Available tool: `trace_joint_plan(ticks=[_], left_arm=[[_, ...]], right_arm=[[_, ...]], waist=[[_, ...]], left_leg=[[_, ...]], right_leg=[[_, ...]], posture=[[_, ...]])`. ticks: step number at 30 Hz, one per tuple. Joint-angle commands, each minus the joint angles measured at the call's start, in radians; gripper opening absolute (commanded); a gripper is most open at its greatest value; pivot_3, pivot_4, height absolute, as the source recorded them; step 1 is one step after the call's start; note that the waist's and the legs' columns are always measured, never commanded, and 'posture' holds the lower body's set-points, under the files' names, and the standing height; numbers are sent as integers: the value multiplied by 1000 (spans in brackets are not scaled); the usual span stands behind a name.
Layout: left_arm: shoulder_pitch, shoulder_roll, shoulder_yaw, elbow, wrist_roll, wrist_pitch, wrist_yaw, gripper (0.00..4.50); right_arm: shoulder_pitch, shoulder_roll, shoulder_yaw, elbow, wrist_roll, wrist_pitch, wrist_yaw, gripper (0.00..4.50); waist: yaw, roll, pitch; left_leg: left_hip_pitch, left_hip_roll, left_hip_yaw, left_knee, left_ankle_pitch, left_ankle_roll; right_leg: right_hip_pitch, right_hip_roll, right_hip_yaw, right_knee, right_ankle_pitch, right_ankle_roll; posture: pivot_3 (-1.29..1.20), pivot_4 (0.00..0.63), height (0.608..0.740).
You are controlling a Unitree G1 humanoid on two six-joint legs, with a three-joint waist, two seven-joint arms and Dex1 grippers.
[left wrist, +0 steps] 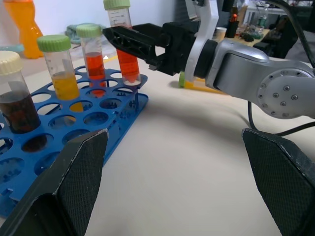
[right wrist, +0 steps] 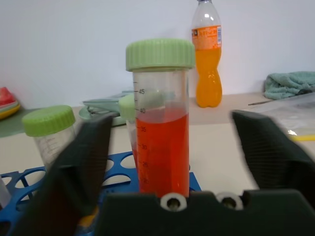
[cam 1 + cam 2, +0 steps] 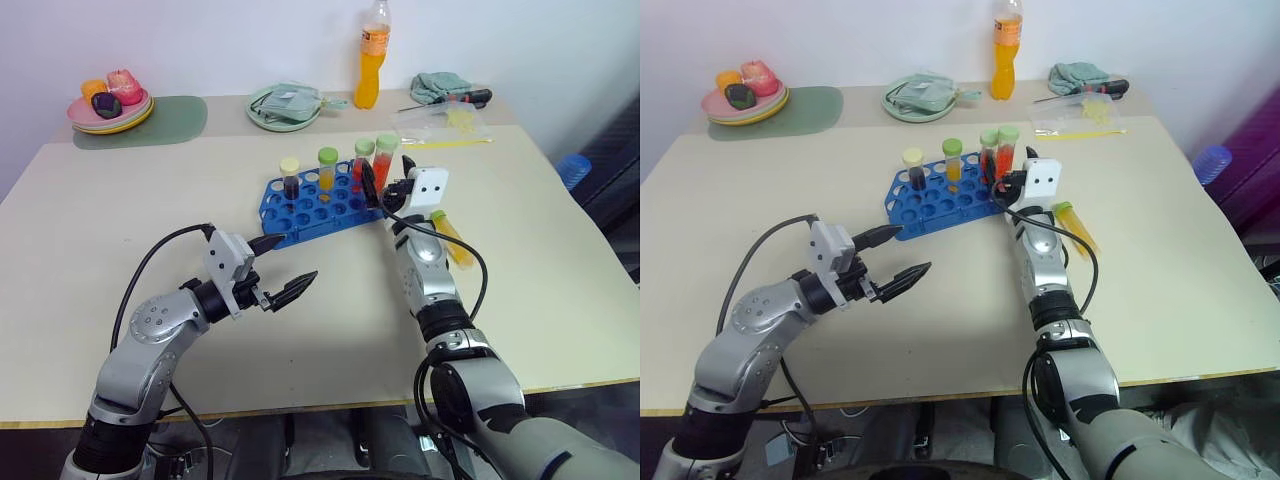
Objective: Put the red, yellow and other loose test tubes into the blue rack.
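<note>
- Four capped tubes stand upright in the blue rack (image 3: pixel 318 205).
- Right gripper (image 3: pixel 385 178), fingers spread wide around the red tube (image 2: pixel 161 125), grips nothing.
- Left gripper (image 3: pixel 283 267) hovers wide open, empty.
- One yellow tube (image 3: pixel 452 237) lies loose on the tabletop (image 3: pixel 120 250), left to rack.

Blue plastic rack (image 3: pixel 310 210) holds four capped tubes upright; yellow-filled, green-capped tube (image 3: pixel 452 238) lies loose on the table beside it.

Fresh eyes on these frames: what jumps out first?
The blue rack mid-table, four capped tubes standing in it, and the right gripper open around the orange-red tube at its right end. Next, a yellow tube lying loose on the table right of that arm. The left gripper hangs open in front of the rack.
</note>
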Motion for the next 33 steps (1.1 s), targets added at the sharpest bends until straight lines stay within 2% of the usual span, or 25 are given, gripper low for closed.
trace_joint_plan(ticks=[1, 7, 14, 19, 25, 33], left_arm=[[-15, 5, 10, -40, -10, 1, 7, 4500], [-14, 0, 3, -30, -8, -4, 6, 4500], [4, -3, 5, -7, -3, -31, -7, 4500], [0, -10, -10, -6, 2, -34, -2, 4500], [5, -11, -5, 10, 5, -50, -14, 4500], [21, -14, -2, 25, 11, -79, -23, 4500]], right_arm=[[6, -2, -3, -115, 10, 13, 21, 4483], [53, -21, -10, -233, 22, 154, 26, 4483], [80, -99, -12, -469, 135, 581, 104, 4483], [54, -141, -16, -547, 173, 796, 110, 4483], [-13, -155, -54, -523, 203, 929, 96, 4483], [-55, -158, -56, -466, 195, 936, 103, 4483]], waist=[[0, 0, 0], [2, 0, 0], [3, 1, 0], [3, 1, 0], [3, 1, 0], [4, 1, 0]], left_leg=[[0, 0, 0, 0, 0, 0], [0, 0, 0, 0, 0, 0], [0, 0, 0, 0, 0, 0], [0, 0, 0, 0, 0, 0], [0, 0, 0, 0, 0, 0], [0, -1, 0, 0, 0, 0]], right_leg=[[0, 0, 0, 0, 0, 0], [0, 0, 0, 0, 0, 0], [0, 0, 0, 0, 0, 0], [0, 0, 0, 0, 0, 0], [0, 0, 0, 0, 0, 0], [0, 0, 0, 0, 0, 0]], posture=[[0, 150, 740], [0, 150, 740], [0, 150, 740], [0, 150, 740], [0, 150, 740], [0, 150, 740]])
